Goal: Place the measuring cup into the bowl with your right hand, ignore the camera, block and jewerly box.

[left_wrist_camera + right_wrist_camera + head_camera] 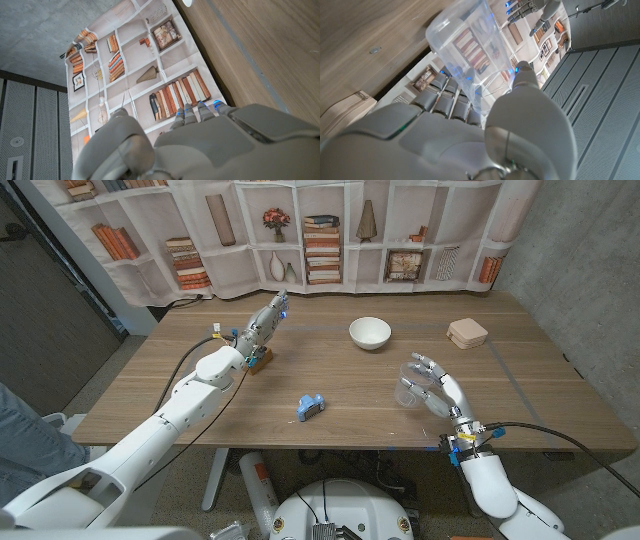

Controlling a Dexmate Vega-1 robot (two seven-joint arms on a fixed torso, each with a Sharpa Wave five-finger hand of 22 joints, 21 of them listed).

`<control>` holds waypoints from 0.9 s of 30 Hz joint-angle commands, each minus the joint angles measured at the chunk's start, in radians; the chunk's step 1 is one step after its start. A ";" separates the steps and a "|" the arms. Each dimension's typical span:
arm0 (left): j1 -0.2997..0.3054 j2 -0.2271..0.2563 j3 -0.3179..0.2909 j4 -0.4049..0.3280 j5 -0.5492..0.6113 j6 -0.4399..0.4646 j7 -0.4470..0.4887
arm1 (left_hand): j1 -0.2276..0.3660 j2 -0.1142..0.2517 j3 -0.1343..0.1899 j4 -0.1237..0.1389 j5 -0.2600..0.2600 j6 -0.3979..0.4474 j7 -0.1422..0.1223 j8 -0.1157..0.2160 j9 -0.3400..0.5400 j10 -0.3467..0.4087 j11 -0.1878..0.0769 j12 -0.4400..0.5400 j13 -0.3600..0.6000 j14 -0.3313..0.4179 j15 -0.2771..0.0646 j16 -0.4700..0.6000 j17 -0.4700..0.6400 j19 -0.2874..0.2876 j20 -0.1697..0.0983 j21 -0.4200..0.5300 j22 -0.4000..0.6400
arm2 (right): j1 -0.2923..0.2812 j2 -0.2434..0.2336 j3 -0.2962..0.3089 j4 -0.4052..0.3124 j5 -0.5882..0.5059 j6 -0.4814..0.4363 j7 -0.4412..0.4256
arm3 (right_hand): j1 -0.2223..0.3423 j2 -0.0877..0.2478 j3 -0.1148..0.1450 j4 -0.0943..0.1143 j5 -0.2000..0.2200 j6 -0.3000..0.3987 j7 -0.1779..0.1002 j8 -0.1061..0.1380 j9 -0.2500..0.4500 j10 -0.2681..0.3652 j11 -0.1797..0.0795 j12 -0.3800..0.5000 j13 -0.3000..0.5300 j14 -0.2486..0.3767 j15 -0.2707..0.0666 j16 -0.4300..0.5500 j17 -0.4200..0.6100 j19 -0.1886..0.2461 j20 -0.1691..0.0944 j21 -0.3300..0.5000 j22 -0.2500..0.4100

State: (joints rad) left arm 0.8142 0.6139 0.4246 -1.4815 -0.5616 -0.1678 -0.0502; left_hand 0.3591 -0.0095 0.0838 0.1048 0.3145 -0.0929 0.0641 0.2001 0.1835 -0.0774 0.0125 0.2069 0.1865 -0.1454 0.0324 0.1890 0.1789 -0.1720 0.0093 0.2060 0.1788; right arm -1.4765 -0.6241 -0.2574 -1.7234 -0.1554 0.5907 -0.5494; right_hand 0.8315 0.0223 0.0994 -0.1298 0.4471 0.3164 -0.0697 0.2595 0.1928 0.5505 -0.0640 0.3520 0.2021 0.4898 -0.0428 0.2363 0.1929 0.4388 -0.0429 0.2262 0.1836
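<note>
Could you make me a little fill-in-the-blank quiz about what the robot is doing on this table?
1. The clear measuring cup is held by the robot's ____ hand.
2. The white bowl contains ____.
3. The small blue camera lies nearer the robot than the ____.
4. The left hand holds ____.

Missing words: right; nothing; bowl; nothing

White, smooth-shelled arms, rounded at the joints. Pale grey left hand and right hand, built of blocky finger segments with darker grey bands between them. Small blue lights glowing at the fingertips. Black cable running along the outside of each forearm. Wrists cluttered with blue and yellow fittings and small dark clamps. Glossy light-grey plates over the backs of both hands.
</note>
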 commanded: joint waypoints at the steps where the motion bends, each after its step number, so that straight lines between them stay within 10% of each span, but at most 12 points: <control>1: 0.018 0.013 -0.007 -0.037 0.006 0.014 0.021 | 0.000 0.009 -0.008 0.001 0.002 -0.006 -0.002 -0.003 0.004 -0.004 -0.001 -0.002 0.003 0.004 -0.003 0.000 0.004 -0.032 0.008 -0.004 0.004 | 0.013 -0.003 0.025 0.011 0.035 0.039 0.063 | 0.006 0.007 0.006 0.001 -0.002 0.013 0.002 0.001 0.003 0.012 0.002 -0.001 0.002 0.010 -0.095 -0.002 0.005 0.010 -0.049 0.001 0.003; 27: 0.021 0.013 -0.004 -0.033 0.005 0.021 0.020 | 0.001 0.012 -0.011 0.001 0.002 -0.005 -0.003 -0.003 0.004 -0.003 0.000 -0.002 0.003 0.005 -0.004 0.000 0.004 -0.033 0.007 -0.004 0.004 | 0.004 0.005 0.125 -0.052 0.048 0.053 0.134 | 0.012 0.012 0.006 0.002 -0.014 0.029 0.000 -0.001 0.003 0.020 0.002 -0.003 0.002 0.019 -0.099 -0.006 0.006 0.016 -0.050 -0.001 0.003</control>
State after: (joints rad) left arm 0.8373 0.6265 0.4180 -1.5199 -0.5570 -0.1512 -0.0265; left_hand 0.3558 -0.0047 0.0756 0.1047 0.3145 -0.0929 0.0641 0.2001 0.1835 -0.0773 0.0125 0.2069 0.1864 -0.1455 0.0324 0.1890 0.1789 -0.1720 0.0093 0.2060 0.1788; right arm -1.4772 -0.6216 -0.1671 -1.7538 -0.1217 0.6446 -0.4518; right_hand 0.8455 0.0244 0.1025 -0.1267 0.4356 0.3344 -0.0662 0.2595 0.1927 0.5594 -0.0622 0.3519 0.2021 0.4951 -0.0482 0.2316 0.1928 0.4442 -0.0484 0.2262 0.1836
